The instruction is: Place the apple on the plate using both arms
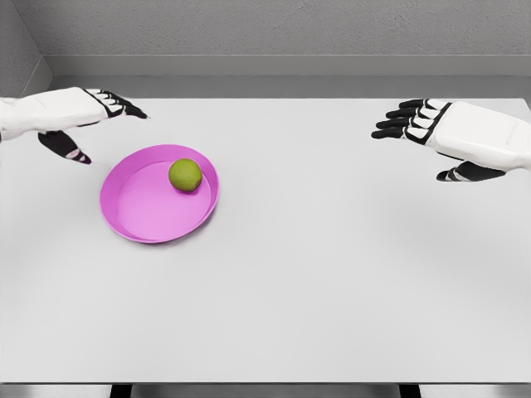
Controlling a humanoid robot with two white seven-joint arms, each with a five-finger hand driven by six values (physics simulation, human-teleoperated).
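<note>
The scene is evenly and brightly lit; only faint, soft shadows are cast on the table (pixel 332 274); no blur is seen.

A small round green apple (pixel 185 175) sits inside a shallow, round, bright pink plate (pixel 137 217), resting on the plate's floor close to its far right rim. The plate lies flat on the left half of a pale desk (pixel 332 274), its raised rim encircling the apple.
</note>
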